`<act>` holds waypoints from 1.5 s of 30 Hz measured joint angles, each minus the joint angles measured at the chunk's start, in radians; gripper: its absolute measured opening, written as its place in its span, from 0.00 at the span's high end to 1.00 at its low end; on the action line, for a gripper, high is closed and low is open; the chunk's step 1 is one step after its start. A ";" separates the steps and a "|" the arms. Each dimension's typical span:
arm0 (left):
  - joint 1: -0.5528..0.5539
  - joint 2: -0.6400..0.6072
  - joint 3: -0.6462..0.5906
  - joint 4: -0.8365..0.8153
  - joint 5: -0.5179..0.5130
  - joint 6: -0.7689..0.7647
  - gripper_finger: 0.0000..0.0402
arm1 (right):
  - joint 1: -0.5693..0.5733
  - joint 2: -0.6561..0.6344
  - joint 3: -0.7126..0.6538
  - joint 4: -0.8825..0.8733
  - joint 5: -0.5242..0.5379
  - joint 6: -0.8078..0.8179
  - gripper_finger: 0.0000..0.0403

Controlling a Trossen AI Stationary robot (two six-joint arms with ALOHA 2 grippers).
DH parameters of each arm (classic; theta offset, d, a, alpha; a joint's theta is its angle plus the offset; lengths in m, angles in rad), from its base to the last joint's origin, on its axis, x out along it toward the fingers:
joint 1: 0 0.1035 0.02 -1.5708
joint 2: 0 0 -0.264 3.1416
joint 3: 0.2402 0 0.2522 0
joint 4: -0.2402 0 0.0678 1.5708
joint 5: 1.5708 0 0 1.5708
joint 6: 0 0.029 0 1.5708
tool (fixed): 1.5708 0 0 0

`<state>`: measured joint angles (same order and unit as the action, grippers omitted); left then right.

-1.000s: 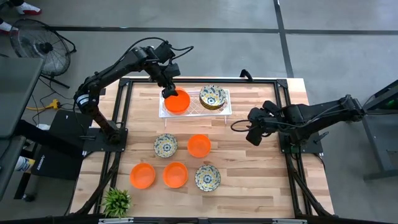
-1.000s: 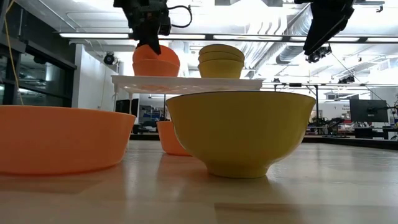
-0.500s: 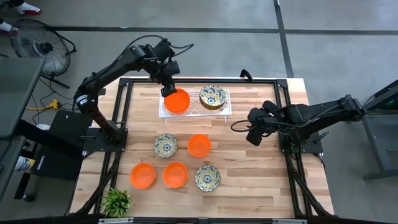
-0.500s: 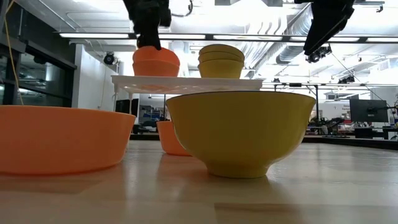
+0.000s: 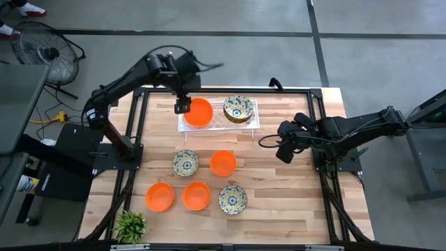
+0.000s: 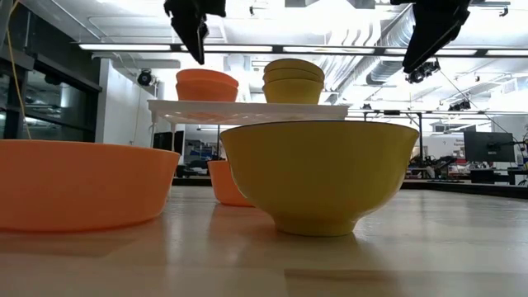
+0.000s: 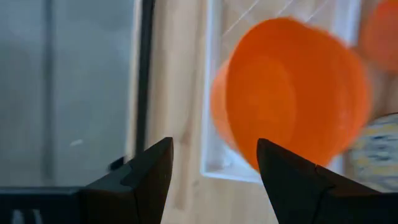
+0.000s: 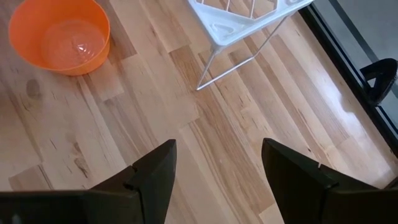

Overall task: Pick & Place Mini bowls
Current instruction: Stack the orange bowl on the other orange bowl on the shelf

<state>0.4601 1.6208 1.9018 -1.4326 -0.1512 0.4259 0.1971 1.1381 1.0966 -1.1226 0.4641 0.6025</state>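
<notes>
Left gripper (image 5: 182,106) hangs above the counter's (image 5: 279,202) far edge, over the left end of the white tray (image 5: 251,125), fingers (image 7: 143,177) apart, holding nothing. On the tray's left end sits a stack of orange bowls (image 5: 198,113); low view shows two nested, left wrist view shows them just ahead of the fingers. On the tray's right end, a stack of patterned bowls (image 5: 238,109), three nested in low view.

On the counter in front of the tray: patterned bowl (image 5: 185,163), then orange bowl (image 5: 222,163) just beside it. Near row: orange bowl (image 5: 159,196), orange bowl (image 5: 196,196) touching or nearly touching it, then patterned bowl (image 5: 232,199). Small green plant (image 5: 131,225) at the near-left corner.

Right gripper (image 5: 284,152) hovers right of the tray, above bare counter, fingers (image 8: 152,177) apart, empty.
</notes>
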 joint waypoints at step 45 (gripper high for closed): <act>-0.087 0.118 0.019 -0.048 -0.148 -0.056 0.99 | 0.000 0.000 0.000 0.002 -0.002 -0.019 0.44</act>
<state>0.3729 1.7390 1.9204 -1.4807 -0.2993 0.3700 0.1970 1.1381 1.0969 -1.1202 0.4616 0.5831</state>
